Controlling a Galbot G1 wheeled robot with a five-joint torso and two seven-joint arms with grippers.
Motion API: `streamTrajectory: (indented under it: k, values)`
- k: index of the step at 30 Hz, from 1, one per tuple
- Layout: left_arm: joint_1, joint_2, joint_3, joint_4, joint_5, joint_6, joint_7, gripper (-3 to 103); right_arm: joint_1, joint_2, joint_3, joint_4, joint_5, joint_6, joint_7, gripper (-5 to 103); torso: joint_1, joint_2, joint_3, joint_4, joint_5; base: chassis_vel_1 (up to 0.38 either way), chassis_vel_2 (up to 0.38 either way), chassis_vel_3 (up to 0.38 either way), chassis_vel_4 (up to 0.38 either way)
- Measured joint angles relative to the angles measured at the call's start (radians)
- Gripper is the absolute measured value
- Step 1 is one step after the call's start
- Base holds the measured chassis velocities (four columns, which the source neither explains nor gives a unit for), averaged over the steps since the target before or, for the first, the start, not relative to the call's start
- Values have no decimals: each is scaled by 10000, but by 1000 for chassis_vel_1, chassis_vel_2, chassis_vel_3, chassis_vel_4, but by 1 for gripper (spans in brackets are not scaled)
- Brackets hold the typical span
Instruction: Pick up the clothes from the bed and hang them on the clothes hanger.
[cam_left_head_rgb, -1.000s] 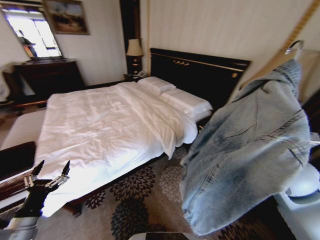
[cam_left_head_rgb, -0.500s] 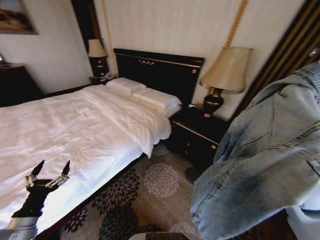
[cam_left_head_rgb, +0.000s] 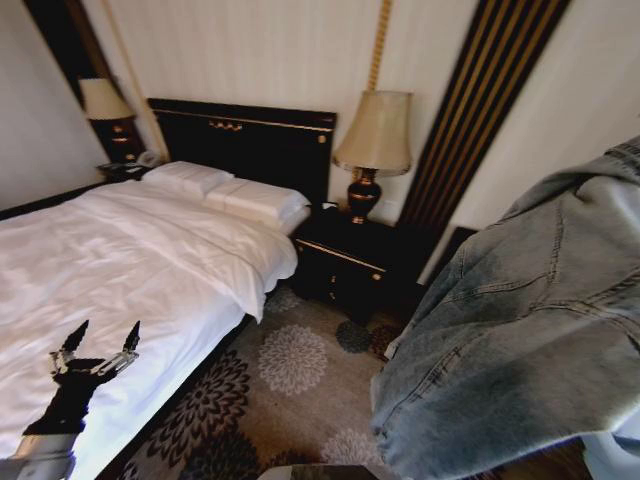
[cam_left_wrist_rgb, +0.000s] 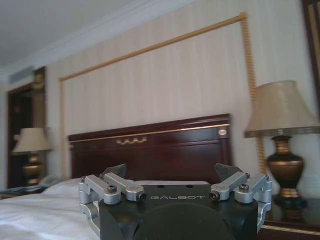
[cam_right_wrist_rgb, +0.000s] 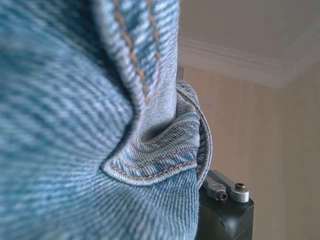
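Flowery carpet (cam_left_head_rgb: 290, 365) covers the floor beside the bed (cam_left_head_rgb: 120, 260). Closest on the right, the denim jacket (cam_left_head_rgb: 520, 330) hangs in the air, well apart from the bed, draped over the right arm. Its cloth bunches against the right gripper (cam_right_wrist_rgb: 225, 192), and I cannot tell how those fingers stand. Low on the left, the left gripper (cam_left_head_rgb: 97, 342) is held over the white sheets, fingers spread wide, holding nothing. Farther back are pillows (cam_left_head_rgb: 225, 190), the black headboard (cam_left_head_rgb: 250, 140) and a lamp (cam_left_head_rgb: 373, 140) on a dark bedside table (cam_left_head_rgb: 345, 255).
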Motion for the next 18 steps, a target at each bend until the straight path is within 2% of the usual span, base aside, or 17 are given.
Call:
streamTrajectory:
  k: [18]
  values:
    - [0, 0, 0, 0, 0, 0, 0, 100, -1025, 918, 417, 93, -711, 337, -178, 22, 0, 0, 0, 0, 0, -122, -122, -130, -119]
